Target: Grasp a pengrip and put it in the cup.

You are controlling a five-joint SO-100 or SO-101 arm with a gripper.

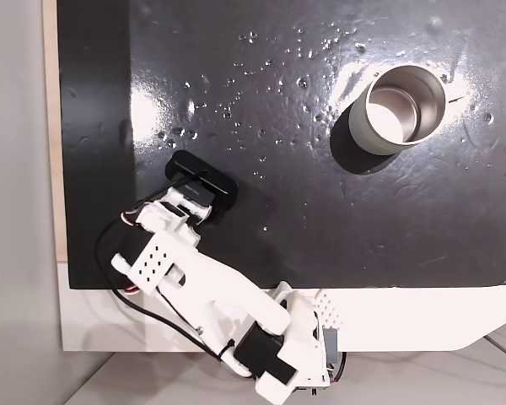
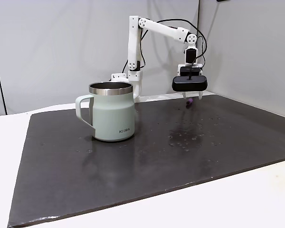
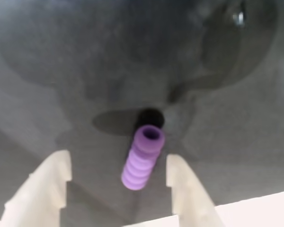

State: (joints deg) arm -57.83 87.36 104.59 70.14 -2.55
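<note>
The light-purple ribbed pengrip (image 3: 143, 161) rests on the black mat between my gripper's (image 3: 117, 156) two white fingers; they stand partly open and neither touches it. In a fixed view the pengrip (image 2: 189, 101) shows near the mat's far edge, just under the black wrist camera housing (image 2: 190, 84). From above, that housing (image 1: 204, 181) covers the gripper and the pengrip. The metal cup (image 1: 358, 126) stands upright and empty at the upper right, far from the gripper. From the side, the cup (image 2: 111, 116) is pale grey-green with a handle on its left.
The black mat (image 1: 278, 236) carries small shiny specks between the arm and the cup. The white arm's base (image 1: 287, 354) sits on the white table at the mat's lower edge. Grey wall panels (image 2: 247, 42) stand behind and to the right of the arm.
</note>
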